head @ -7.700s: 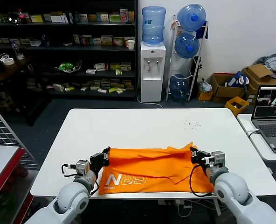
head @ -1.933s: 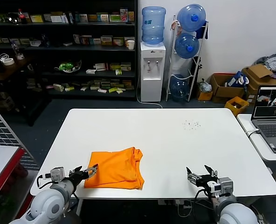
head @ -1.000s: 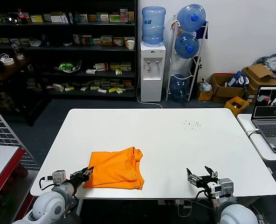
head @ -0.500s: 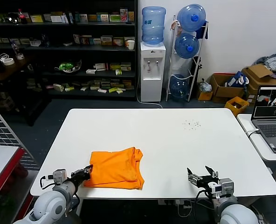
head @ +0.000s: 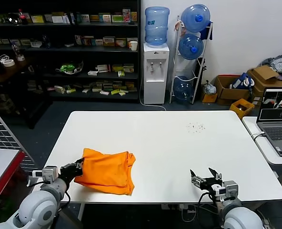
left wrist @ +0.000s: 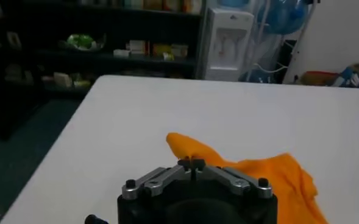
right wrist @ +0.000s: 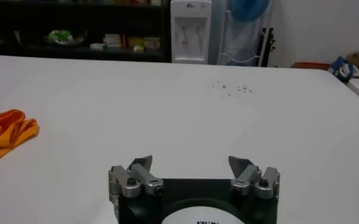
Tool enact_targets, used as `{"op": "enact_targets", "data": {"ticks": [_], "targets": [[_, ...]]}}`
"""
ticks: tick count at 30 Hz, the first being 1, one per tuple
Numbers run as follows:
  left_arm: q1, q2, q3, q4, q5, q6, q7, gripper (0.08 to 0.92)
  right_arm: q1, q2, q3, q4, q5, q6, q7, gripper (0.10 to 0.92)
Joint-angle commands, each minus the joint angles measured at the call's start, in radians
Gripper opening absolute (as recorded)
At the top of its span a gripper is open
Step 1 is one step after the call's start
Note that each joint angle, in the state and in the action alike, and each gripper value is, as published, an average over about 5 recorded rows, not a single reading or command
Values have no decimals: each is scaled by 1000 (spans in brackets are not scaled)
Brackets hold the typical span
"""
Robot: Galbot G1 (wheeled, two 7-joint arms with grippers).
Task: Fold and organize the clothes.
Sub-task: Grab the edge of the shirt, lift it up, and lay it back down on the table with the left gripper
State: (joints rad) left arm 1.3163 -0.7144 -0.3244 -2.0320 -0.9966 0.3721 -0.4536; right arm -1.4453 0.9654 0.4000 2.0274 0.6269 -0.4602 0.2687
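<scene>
Near the counter's (head: 179,143) front-left corner, the left hand (head: 77,167) pinches the folded T-shirt (head: 105,170); right hand (head: 205,180) released, front-right.

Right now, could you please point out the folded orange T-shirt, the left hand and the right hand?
orange T-shirt (head: 106,171), head view, middle of the folded cloth.
left hand (head: 77,167), head view, fingertips shut on the shirt's edge.
right hand (right wrist: 191,165), right wrist view, gap between the open fingers.

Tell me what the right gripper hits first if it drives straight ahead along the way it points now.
Nothing nearby, as far as I can tell: the right gripper, open, faces bare white table. The folded orange T-shirt lies off to one side; farther on, small dark specks.
</scene>
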Motion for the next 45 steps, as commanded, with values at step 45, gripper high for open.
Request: {"op": "enact_targets", "data": {"ticks": [45], "targets": [[-704, -756, 714, 418, -320, 16, -392, 92, -201, 94, 164, 97, -52, 11, 9, 823]]}}
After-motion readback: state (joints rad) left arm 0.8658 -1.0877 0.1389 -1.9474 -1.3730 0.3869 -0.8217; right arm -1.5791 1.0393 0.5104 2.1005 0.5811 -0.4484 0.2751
